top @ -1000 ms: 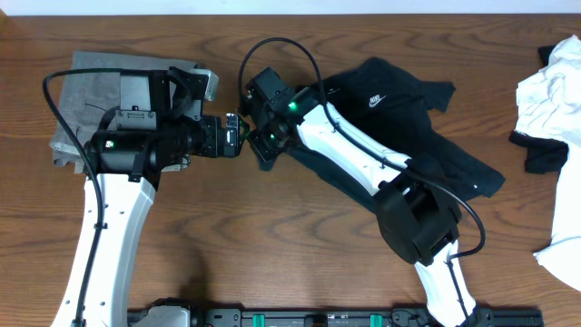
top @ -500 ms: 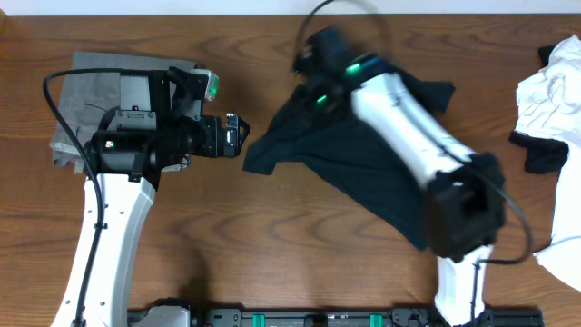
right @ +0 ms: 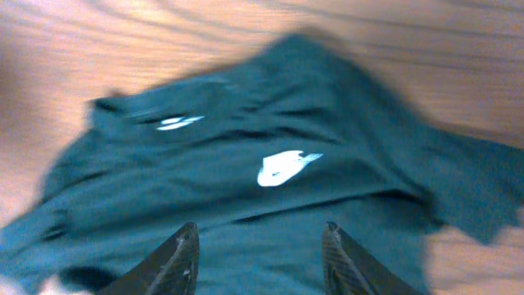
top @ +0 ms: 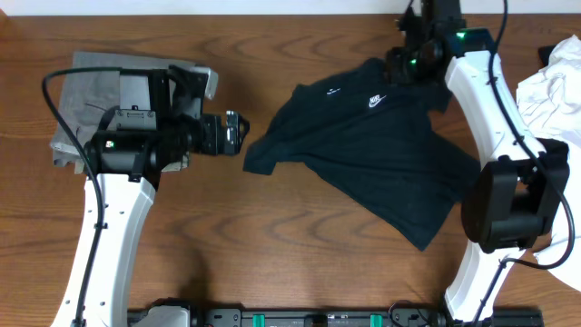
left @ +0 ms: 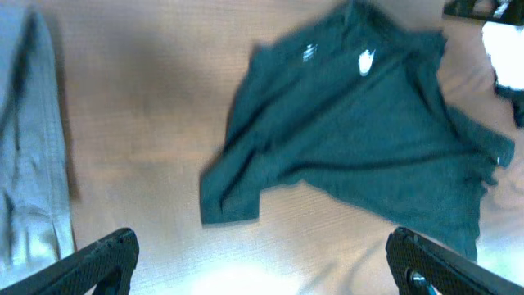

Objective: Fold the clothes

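The overhead camera looks straight down on the whole counter (top: 300, 272). The left wrist camera views the black T-shirt (left: 352, 156) from farther off; the right wrist camera faces it closely. All three views share it.

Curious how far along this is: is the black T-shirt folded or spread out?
Spread out, unfolded: the black short-sleeved T-shirt lies rumpled but open, white chest logo showing.
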`<state>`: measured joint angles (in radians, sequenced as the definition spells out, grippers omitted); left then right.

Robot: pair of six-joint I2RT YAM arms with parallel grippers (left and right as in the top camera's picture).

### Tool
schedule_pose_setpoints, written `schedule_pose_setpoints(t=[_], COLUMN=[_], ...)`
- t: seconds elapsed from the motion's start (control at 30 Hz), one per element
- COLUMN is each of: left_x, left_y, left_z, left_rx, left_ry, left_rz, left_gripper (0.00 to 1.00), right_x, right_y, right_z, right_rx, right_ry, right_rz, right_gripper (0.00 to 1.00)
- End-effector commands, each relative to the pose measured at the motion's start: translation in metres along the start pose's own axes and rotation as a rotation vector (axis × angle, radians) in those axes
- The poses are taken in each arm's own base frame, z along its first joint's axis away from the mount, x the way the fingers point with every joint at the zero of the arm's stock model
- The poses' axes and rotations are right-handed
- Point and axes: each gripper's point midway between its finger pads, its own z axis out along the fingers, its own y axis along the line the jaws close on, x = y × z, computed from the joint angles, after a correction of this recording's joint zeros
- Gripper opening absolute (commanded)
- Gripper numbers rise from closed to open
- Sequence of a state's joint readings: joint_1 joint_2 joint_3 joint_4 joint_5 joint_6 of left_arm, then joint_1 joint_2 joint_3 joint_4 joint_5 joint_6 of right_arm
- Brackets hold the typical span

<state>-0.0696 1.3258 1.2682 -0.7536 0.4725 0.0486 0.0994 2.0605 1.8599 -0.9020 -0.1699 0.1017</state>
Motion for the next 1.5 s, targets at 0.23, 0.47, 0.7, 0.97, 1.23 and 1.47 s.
schedule_pose_setpoints(t=[0.23, 0.47, 0.7, 0.97, 1.23, 1.47], left_x=[-0.032, -0.02, 0.022, 0.084, 0.107, 0.093], left_y=[-0.006, 0.002, -0.004, -0.022, -0.029, -0.033], left_z=[-0.002, 0.04, 0.108, 0.167, 0.207, 0.204], left_rx=[0.019, 0.035, 0.075, 0.113, 0.129, 0.12], left_ry=[-0.117, -0.02, 0.184, 0.415, 0.464, 0.416], left_rz=[0.052, 0.038, 0.024, 0.035, 0.056, 0.015], left_gripper=[0.98, 0.98, 0.22, 0.12, 0.06, 0.06], right_x=[-0.005, -0.003, 0.001, 0.001, 0.001, 0.001], right_y=[-0.066, -0.069, -0.07, -0.07, -0.069, -0.069], right_z=[-0.002, -0.002, -0.002, -0.002, -0.002, -0.002], right_rx=[0.128, 0.132, 0.133, 0.133, 0.133, 0.133], right_ry=[-0.015, -0.008, 0.007, 0.007, 0.007, 0.007], right_rz=[0.078, 0.085, 0.087, 0.087, 0.086, 0.086], right_gripper=[0.36, 0.46, 0.99, 0.99, 0.99, 0.99])
